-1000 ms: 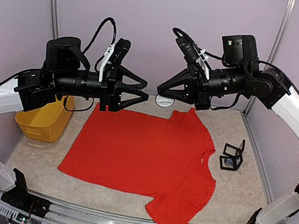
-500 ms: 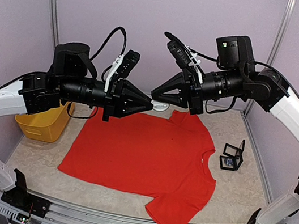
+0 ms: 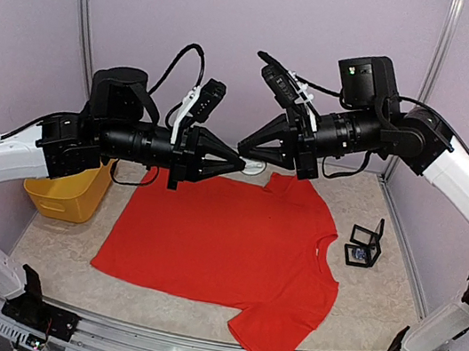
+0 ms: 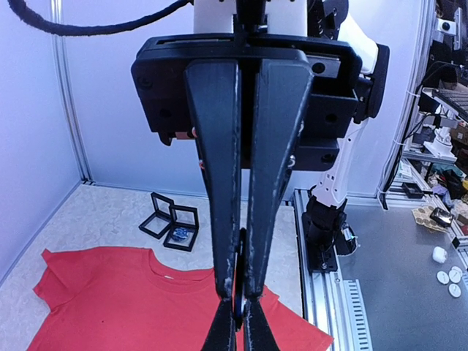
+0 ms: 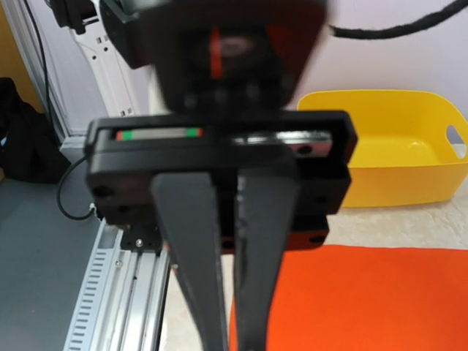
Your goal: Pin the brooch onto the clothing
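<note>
Over the far T-shirt (image 3: 224, 237) edge, the left gripper (image 3: 238, 162) pinches what seems the brooch (image 4: 239, 296). Whether the right gripper (image 3: 244, 151) grips is unclear; align tips before releasing.

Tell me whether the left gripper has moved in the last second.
Yes. The left gripper shifted right, away from the yellow basket, toward the right gripper.

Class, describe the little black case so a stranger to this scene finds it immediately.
Find the big red T-shirt spread on the beige table. Just off its collar side, toward the right wall, stands a small black case, hinged open, unlike the yellow bin opposite.
</note>
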Controlling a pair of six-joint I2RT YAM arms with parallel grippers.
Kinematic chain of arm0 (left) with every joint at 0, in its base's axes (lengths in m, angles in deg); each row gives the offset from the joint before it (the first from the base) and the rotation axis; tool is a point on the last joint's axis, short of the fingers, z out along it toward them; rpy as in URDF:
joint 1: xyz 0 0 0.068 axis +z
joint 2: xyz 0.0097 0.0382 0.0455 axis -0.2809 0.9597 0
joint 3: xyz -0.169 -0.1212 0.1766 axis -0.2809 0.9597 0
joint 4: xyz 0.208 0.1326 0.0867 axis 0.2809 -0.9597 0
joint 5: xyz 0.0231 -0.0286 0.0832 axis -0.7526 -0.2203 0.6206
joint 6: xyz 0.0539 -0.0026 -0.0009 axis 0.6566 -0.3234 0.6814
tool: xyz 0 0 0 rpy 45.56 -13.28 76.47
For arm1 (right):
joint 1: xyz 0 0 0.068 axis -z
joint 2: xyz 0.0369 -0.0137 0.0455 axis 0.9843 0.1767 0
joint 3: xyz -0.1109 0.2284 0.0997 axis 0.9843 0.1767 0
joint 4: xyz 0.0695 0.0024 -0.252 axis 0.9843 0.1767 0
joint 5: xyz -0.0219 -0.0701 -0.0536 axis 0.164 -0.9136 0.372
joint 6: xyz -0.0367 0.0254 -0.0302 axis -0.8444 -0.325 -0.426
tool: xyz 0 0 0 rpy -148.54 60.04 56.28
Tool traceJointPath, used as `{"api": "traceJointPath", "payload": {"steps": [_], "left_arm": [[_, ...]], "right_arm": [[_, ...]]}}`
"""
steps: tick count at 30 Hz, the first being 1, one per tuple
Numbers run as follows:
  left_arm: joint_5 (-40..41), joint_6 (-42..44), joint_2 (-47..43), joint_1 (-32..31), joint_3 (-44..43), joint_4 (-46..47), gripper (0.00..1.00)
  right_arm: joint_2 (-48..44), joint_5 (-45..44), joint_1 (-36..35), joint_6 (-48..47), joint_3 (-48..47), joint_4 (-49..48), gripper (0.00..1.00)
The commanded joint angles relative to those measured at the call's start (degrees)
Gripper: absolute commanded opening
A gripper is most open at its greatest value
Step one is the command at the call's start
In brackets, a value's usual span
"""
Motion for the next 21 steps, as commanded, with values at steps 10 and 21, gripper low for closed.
{"api": "traceJointPath", "payload": {"steps": [10,21], "left_arm": [[2.8,-6.7,-5.3,-0.2,10.0,17.3,0.00],[7.5,-18.5,-6.4,-0.7,24.0,46.0,0.00]], "right_arm": [[-4.1,-4.6,-0.5,2.4,4.8,-9.0,0.69],[-14.4,5.1,1.7,22.8,36.7,-53.3,0.56]]}}
